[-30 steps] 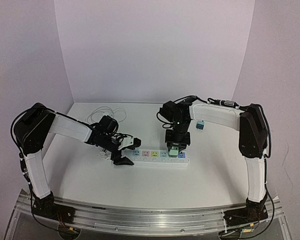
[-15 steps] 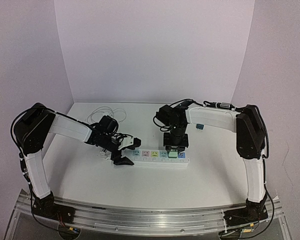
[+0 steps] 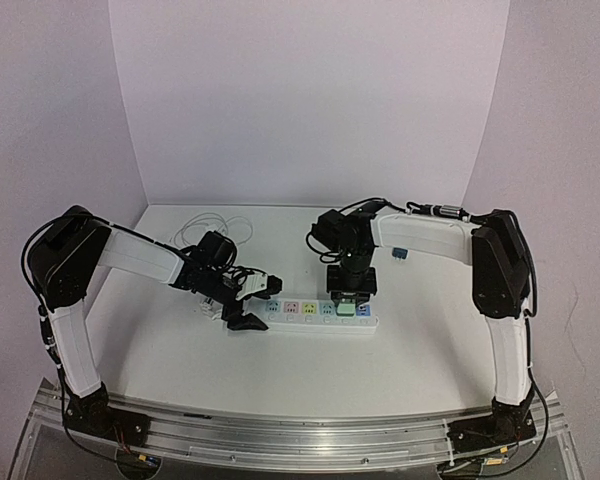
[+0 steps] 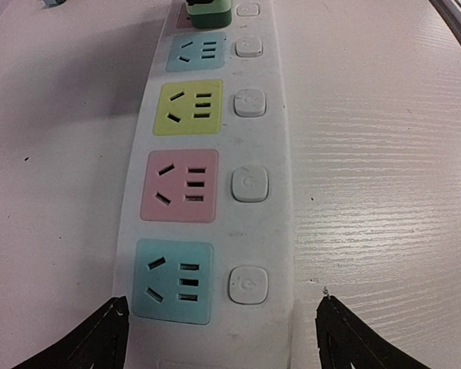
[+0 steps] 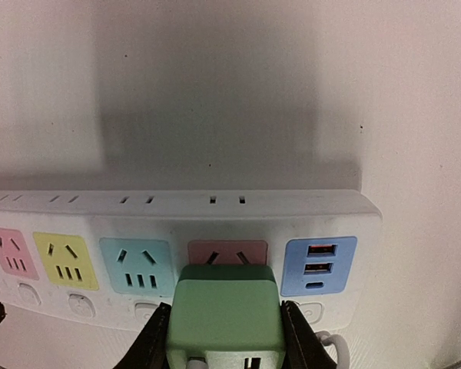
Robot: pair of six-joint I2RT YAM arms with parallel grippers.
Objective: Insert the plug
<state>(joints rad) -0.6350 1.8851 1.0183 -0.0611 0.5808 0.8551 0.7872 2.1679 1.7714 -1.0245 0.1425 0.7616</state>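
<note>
A white power strip (image 3: 315,325) with coloured sockets lies across the middle of the table. My right gripper (image 3: 350,292) is shut on a green plug (image 3: 349,308) and holds it over the strip's reddish socket (image 5: 227,251), second from the right end. In the right wrist view the green plug (image 5: 225,311) covers that socket's lower half, so its prongs are hidden. My left gripper (image 3: 256,303) is open and straddles the strip's left end without touching it; its black fingertips (image 4: 111,323) flank the light blue socket (image 4: 174,280).
A coil of white cable (image 3: 212,228) lies at the back left. A small blue block (image 3: 401,251) sits on the table under the right arm. A blue USB panel (image 5: 318,265) ends the strip on the right. Walls close the back and sides.
A second ago the right gripper shifted slightly down toward the strip with the plug; over the last half second it has stayed still. The left arm has not moved.
</note>
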